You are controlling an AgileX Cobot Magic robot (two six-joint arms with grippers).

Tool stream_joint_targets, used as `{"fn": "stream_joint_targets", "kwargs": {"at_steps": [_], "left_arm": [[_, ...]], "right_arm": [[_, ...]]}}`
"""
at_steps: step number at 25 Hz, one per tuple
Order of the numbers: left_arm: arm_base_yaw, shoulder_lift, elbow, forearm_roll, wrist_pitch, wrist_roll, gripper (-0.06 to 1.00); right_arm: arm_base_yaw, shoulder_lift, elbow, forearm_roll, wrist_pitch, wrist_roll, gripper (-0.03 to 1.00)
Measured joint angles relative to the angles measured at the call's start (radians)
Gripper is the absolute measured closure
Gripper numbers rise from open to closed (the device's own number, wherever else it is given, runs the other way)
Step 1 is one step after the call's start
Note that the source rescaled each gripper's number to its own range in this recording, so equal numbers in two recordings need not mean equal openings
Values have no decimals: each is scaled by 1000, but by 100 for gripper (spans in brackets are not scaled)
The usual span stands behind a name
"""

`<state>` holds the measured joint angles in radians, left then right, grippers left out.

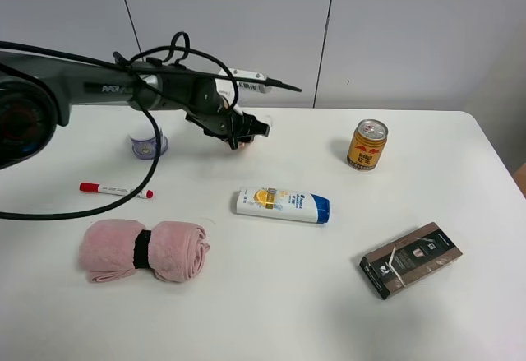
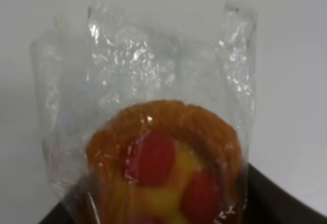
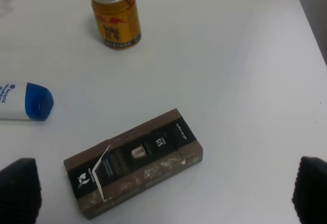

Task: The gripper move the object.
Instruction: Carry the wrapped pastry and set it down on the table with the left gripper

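Note:
The object is a round orange-brown pastry (image 2: 166, 163) with red spots, sealed in a clear wrapper. It fills the left wrist view, lying between my left gripper's black fingers (image 2: 278, 198). In the exterior high view my left gripper (image 1: 246, 131) reaches to the back middle of the white table, and only a bit of the pastry (image 1: 243, 143) shows under it. The gripper looks shut on the pastry. My right gripper (image 3: 163, 193) is open and empty on the near side of the brown box. It is out of the exterior high view.
A gold can (image 1: 366, 145) stands at the back right. A shampoo bottle (image 1: 283, 205) lies mid-table and a brown box (image 1: 410, 259) at the front right. A pink rolled towel (image 1: 144, 250), a red marker (image 1: 115, 189) and a lilac cup (image 1: 149, 143) are on the left.

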<state>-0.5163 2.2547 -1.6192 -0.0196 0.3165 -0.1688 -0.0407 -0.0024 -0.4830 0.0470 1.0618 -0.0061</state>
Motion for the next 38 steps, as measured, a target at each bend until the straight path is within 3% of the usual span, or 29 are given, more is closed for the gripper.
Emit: {"fn": "stream_joint_targets", "kwargs": {"at_steps": [5,11,14,17,19,25,29,38], "left_arm": [[-38,-171,0,0,114,84,94],[-112,-297,0,-14,429,338,94],[-151,-317,0,-104,586,499,94],[-195,-318,0,-228,638,646,94],[-231,-318,0,-275,640,699,94],[-333,-322,81,-295,574,758,94],[-374,-339,211,-296,446,767,94],[-378,-446,541,-298,115,776,94]], "right_arm": [[0,0,0,0,0,0,-3],[0,0,0,0,0,0,-3],[0,0,0,0,0,0,-3],[0,0,0,0,0,0,-3],[0,0,0,0,0,0,-3],[0,0,0,0,0,0,-3],[0,0,0,0,0,0,-3],[0,0,0,0,0,0,-3]]}}
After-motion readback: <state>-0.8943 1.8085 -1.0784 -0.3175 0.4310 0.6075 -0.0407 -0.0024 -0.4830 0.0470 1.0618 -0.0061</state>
